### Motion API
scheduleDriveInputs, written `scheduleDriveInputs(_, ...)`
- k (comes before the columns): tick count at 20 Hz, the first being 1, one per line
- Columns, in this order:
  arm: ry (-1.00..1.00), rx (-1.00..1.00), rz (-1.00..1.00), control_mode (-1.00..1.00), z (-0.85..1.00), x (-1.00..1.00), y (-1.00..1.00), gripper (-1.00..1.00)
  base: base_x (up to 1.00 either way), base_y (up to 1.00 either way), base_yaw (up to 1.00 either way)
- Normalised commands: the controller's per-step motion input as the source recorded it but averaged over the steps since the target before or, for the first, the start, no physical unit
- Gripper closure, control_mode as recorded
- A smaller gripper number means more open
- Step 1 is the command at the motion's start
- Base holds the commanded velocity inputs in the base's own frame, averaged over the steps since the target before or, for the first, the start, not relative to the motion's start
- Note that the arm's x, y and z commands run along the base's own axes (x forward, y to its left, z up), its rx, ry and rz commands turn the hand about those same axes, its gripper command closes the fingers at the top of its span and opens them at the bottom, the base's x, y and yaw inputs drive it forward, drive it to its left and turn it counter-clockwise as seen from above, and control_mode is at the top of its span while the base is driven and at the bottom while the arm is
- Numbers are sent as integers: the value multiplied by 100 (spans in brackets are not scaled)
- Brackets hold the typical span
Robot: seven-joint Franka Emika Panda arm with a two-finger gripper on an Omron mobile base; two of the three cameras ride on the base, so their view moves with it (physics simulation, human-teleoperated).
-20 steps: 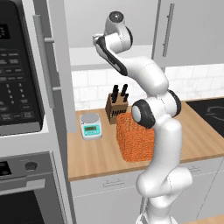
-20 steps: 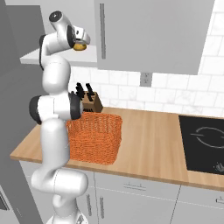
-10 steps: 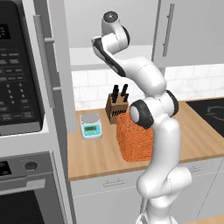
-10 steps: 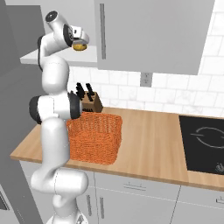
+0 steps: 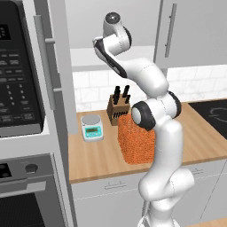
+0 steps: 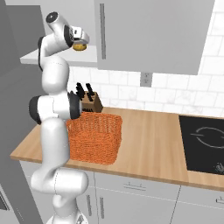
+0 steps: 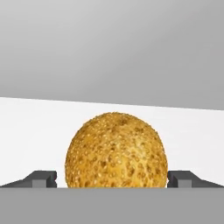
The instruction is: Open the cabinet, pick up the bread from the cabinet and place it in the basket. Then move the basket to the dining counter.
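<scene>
Round golden bread (image 7: 116, 151) with tiny seeds, sitting on the pale cabinet (image 6: 43, 54) shelf, right between the two dark fingertips (image 7: 41, 178). Claw (image 7: 114, 183) spread wide, one tip on each side of the bread, not squeezing it. Seen from the right base view as a small yellow-brown lump (image 6: 79, 45) at the end of the raised white arm (image 6: 54, 94). Below the bread, down on the wood surface (image 6: 148, 140), the orange basket (image 6: 96, 135), upright. Behind the basket, by the white tiles, a knife block (image 5: 116, 108). Left of the basket, a small scale (image 5: 92, 127). Far to the right of the basket, a black cooktop (image 6: 205, 142) set in the surface
</scene>
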Motion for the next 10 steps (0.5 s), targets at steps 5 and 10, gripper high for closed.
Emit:
scheduleDriveInputs(5, 0, 0, 0, -100, 0, 3, 0, 100, 0, 0, 0)
scheduleDriveInputs(10, 0, 0, 0, -100, -1, 3, 0, 100, 0, 0, 0)
